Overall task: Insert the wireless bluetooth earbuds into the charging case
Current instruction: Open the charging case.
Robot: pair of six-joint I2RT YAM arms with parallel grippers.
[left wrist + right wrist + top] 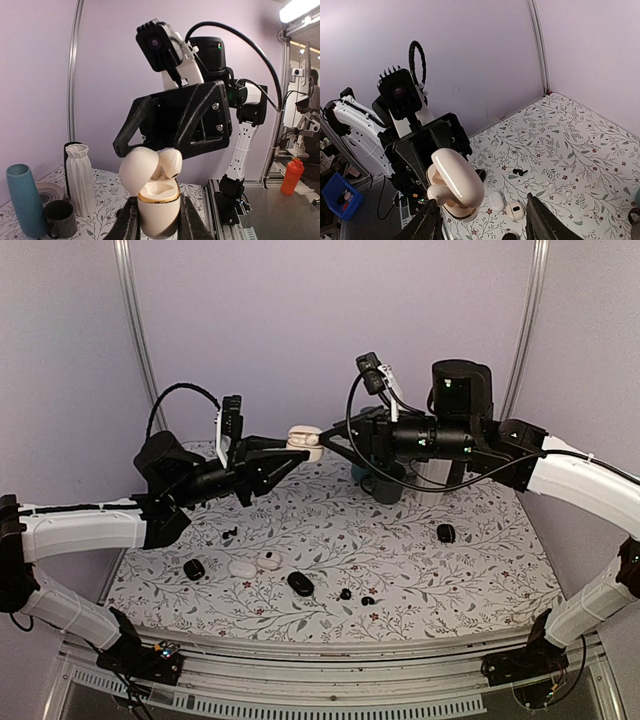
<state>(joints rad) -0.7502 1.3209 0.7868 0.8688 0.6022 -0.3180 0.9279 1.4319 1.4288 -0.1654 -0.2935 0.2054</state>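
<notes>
My left gripper point(285, 454) point(159, 224) is shut on a cream charging case point(304, 443) point(159, 210), held upright in the air with its lid flipped open. A cream earbud point(176, 162) point(436, 192) sits tilted at the case's mouth beside the lid, only partly inside. My right gripper point(327, 443) point(482, 226) faces the case from the other side, its jaws open and wide apart; one finger point(427, 222) is close beside the earbud. Tiny black earbuds point(345, 594) point(368, 600) lie loose on the table, with another point(230, 533) point(520, 172) farther left.
On the flowered table lie black oval cases point(194, 568) point(300, 584) point(446, 533), a white case point(242, 567) point(496, 200) and a small cream case point(268, 560) point(515, 210). A teal vase point(22, 200), dark mug point(60, 217) and white vase point(80, 180) stand at the back.
</notes>
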